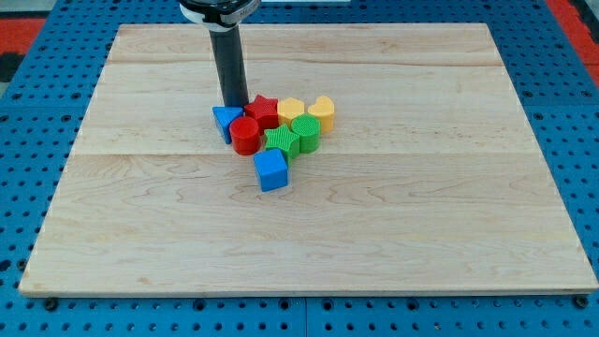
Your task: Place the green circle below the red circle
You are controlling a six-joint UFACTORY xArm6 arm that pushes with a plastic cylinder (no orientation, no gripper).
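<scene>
Green circle (pixel 306 133) right of red circle (pixel 246 135); my tip (pixel 234 106) bare, grasping nothing, above red; next: reposition, push green down-left.

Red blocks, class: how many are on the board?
2. The red circle sits at the cluster's left, beside the blue triangle; the red star lies just above it, by my tip. None seems hidden.
</scene>
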